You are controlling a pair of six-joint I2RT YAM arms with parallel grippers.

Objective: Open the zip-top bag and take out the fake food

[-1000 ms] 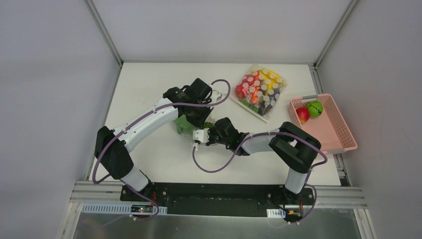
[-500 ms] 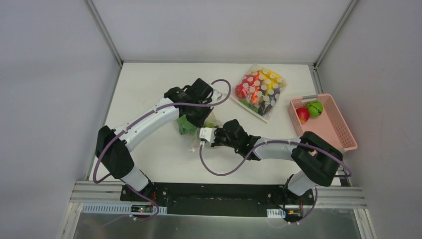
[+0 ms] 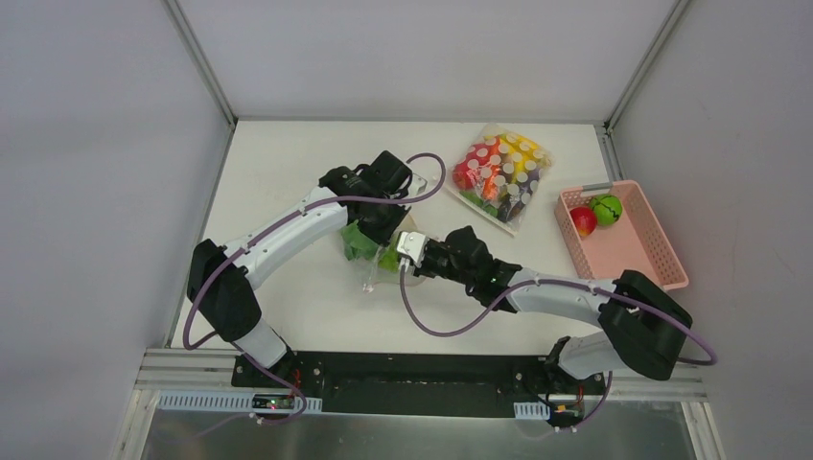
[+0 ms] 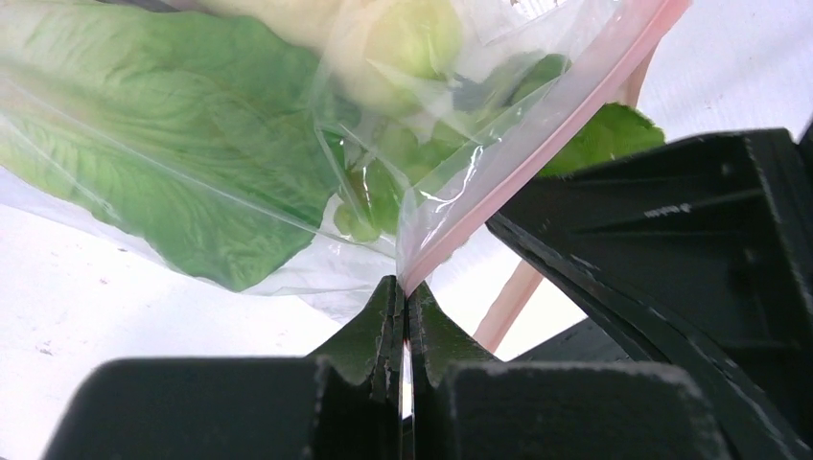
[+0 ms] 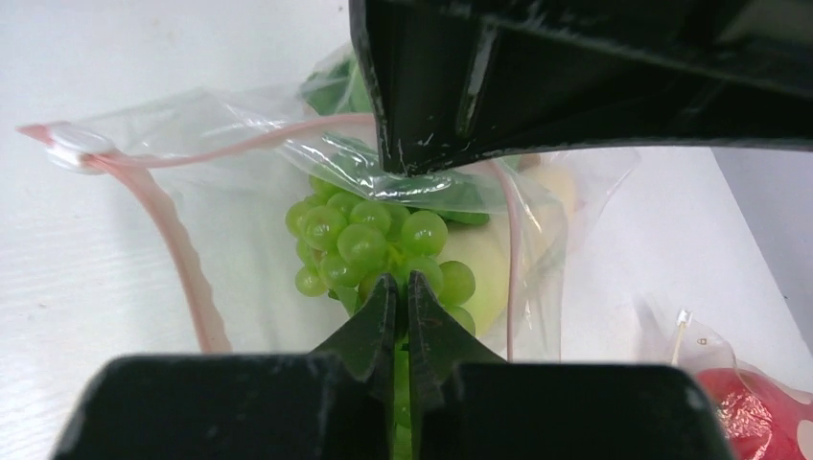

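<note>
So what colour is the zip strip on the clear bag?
Pinkish red; the zip strip shows best in the left wrist view.

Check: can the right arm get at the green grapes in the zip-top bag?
Probably yes: the zip-top bag gapes open, the left gripper pinching its rim, and the right gripper looks shut on the grapes.

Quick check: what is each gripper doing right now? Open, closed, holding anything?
The left gripper is closed, pinching the pink zip edge of the clear plastic zip-top bag.
The right gripper is closed on the bunch of green plastic grapes.
</note>
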